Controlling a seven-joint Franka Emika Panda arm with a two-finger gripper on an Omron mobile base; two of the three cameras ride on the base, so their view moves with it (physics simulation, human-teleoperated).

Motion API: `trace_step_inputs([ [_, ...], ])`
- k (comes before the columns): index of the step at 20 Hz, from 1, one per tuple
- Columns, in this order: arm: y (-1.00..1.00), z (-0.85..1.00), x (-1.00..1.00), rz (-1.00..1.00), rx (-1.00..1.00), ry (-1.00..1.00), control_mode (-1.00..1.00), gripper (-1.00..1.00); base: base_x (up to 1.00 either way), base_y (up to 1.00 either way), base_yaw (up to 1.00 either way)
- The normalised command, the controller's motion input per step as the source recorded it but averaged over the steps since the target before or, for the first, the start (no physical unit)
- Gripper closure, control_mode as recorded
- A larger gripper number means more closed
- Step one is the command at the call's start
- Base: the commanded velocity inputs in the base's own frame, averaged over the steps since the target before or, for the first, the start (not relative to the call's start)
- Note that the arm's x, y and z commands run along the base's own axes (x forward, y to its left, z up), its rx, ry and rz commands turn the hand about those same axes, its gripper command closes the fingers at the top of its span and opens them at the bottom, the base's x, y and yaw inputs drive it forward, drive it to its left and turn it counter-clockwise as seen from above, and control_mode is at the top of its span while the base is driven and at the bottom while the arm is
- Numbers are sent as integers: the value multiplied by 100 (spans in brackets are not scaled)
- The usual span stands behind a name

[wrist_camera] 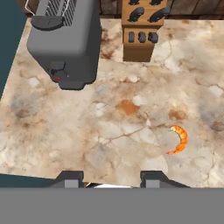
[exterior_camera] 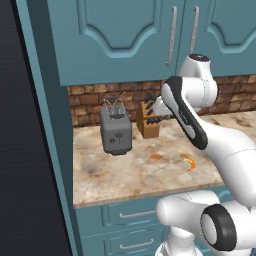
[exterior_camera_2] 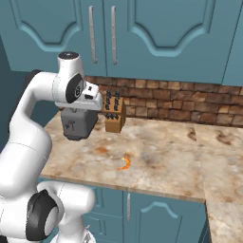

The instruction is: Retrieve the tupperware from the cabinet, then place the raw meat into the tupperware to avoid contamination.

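The raw meat (wrist_camera: 178, 140), a small orange curved piece, lies on the marble counter (wrist_camera: 109, 131) to the right of my fingertips; it also shows at the counter's front, raw meat (exterior_camera: 189, 163) (exterior_camera_2: 125, 163). My gripper (wrist_camera: 111, 178) hangs above the counter and points down, open, with nothing between its fingers. In the right base view the gripper (exterior_camera_2: 96, 105) is in front of the toaster. The teal cabinet (exterior_camera: 115, 35) (exterior_camera_2: 161, 33) above has both doors shut. The tupperware is hidden.
A grey toaster (exterior_camera: 116, 131) (exterior_camera_2: 76, 126) (wrist_camera: 65, 39) stands at the counter's back left. A wooden knife block (exterior_camera: 149, 122) (exterior_camera_2: 114, 116) (wrist_camera: 140, 30) stands beside it against the brick wall. Teal drawers (exterior_camera: 130, 215) run below the counter edge.
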Motion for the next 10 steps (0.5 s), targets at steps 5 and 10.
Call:
trace_step_inputs([
  [5, -6, 12, -9, 0, 3, -6, -100, -100, 0, 0, 0],
  [10, -16, 30, -14, 0, 5, -17, -100, -100, 0, 0, 0],
])
